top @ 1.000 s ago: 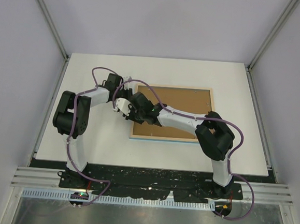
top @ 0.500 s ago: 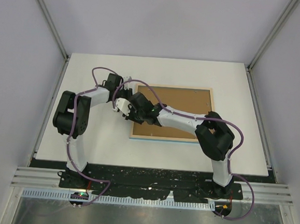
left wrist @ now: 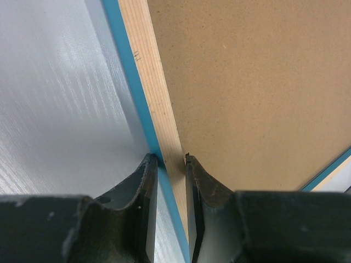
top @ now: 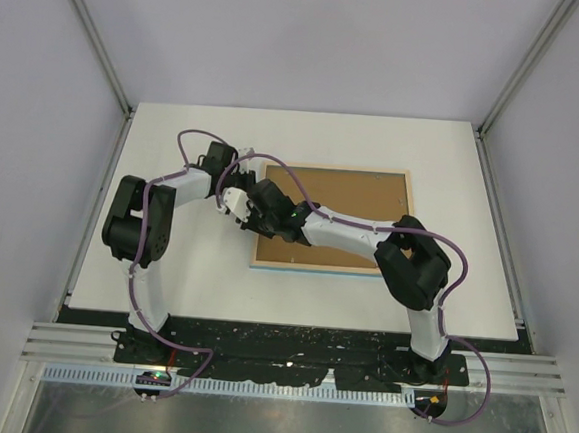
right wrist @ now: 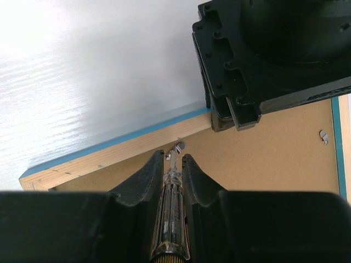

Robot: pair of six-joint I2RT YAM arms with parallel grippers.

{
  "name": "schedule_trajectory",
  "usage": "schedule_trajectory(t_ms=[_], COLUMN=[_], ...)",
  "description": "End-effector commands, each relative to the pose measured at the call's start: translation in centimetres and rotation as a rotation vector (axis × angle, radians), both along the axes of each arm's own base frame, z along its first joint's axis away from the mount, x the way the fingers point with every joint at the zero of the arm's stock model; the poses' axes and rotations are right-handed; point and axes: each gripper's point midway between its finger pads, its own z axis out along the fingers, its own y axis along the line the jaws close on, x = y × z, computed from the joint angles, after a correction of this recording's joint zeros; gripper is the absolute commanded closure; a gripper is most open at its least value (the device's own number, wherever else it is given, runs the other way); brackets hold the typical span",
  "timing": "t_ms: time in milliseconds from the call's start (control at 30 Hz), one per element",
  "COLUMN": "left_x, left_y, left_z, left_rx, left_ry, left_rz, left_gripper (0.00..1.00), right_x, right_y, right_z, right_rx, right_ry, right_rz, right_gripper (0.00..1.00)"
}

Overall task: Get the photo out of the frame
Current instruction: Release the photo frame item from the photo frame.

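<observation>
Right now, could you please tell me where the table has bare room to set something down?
Bare table: the far strip beyond the frame, the right strip between frame and table edge, and the strip along the near edge. Crowded: the frame's left rail, clamped by the left gripper, with the right gripper holding a small tool.

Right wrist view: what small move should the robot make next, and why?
Probably nudge the screwdriver held in the right gripper sideways to swing the metal tab off the backing board. Its tip sits at that tab, and the left gripper clamps the frame rail steady.
</observation>
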Motion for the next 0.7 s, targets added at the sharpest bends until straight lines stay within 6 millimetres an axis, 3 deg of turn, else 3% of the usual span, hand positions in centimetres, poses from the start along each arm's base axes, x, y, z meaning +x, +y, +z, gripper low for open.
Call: schedule_trajectory(t_ms=[0, 233, 667], left_x=[-1.1, -1.1, -1.1], left_y=[-0.4, -0.4, -0.5], left_z=[-0.6, -0.7, -0.6], left_rx=[-0.002, -0.001, -0.005], left_ry=[0.042, 0.042, 0.045], left_rz=[-0.042, -0.043, -0.046], left_gripper=[1.00, 1.00, 1.00], right_x=[2.2, 1.2, 1.8], right_y=[0.0, 0.3, 0.0], right_z=[2.4, 2.1, 1.8], right_rx=[0.042, 0.048, 0.019], right_ry=[-0.095, -0.050, -0.073], right_rz=[-0.060, -0.017, -0.033], right_gripper=[0.92, 0.92, 0.92])
